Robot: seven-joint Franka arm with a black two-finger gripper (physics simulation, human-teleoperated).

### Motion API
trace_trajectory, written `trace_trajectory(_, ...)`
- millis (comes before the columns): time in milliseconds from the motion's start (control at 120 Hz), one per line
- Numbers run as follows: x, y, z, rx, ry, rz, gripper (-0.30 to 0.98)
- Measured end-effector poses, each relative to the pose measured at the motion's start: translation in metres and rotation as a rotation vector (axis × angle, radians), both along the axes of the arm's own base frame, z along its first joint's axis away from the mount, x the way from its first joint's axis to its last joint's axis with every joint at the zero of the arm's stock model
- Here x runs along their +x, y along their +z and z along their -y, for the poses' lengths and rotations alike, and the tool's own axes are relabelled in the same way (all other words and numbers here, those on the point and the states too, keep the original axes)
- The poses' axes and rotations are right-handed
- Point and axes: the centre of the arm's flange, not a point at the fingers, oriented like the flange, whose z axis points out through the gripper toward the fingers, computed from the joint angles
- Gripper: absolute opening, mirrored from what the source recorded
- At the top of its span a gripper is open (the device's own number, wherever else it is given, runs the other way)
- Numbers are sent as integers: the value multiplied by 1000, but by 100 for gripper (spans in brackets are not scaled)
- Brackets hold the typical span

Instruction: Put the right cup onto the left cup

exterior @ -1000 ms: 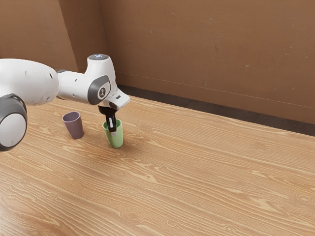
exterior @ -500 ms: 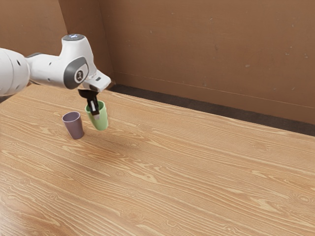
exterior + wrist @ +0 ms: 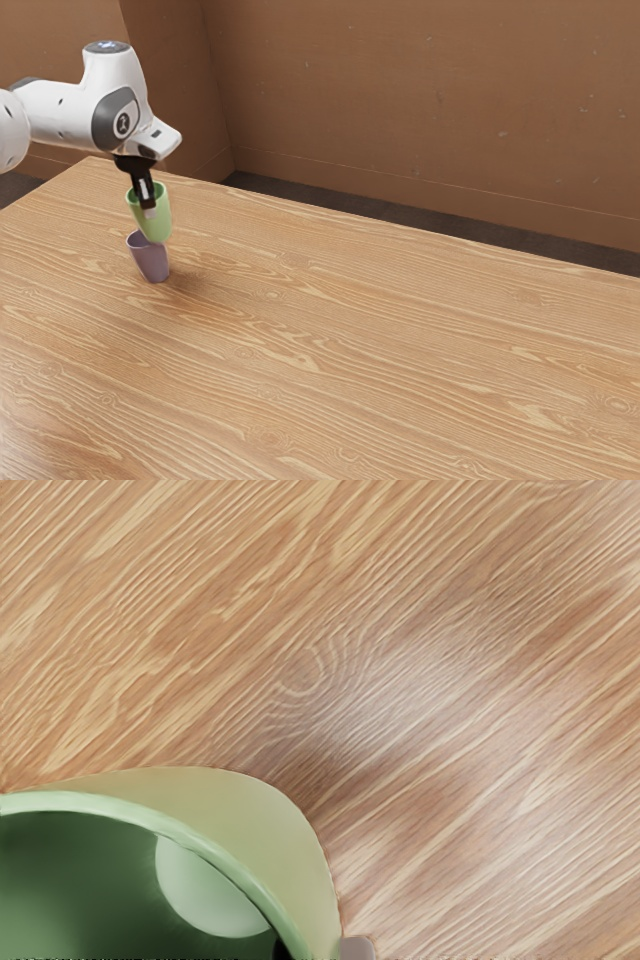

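The green cup [image 3: 159,223] is at the tip of the hand [image 3: 150,212], mouth upward and raised off the tabletop [image 3: 350,330]; the hand is clamped on the cup's side near the rim, and the lower part of the cup reaches down below the hand; directly beneath is the mauve cup [image 3: 151,263], standing mouth up on the tabletop, with the base of the green cup overlapping its rim in the exterior view; whether the two cups touch, or whether the green base dips inside the mauve mouth, I cannot tell; in the wrist view the green cup is close under the hand, its pale rim curving around a darker green inside, where a lighter rounded patch shows, and its outer side falls away past the rim; the wood grain of the tabletop spreads beyond it, with soft shadow and paler sheen; farther out from the hand, the white arm [image 3: 65,115] comes in from the exterior view's left, and behind the tabletop a dark strip of floor [image 3: 400,226] runs along the foot of the brown wall [image 3: 400,100].
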Motion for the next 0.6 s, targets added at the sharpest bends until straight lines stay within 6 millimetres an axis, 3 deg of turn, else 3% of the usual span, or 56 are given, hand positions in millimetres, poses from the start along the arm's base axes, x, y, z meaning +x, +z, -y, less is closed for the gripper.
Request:
trace_trajectory(308,-4,1,-29,31,-8,-31,-10)
trace_trajectory(600,8,-8,-34,61,-56,-51,-10)
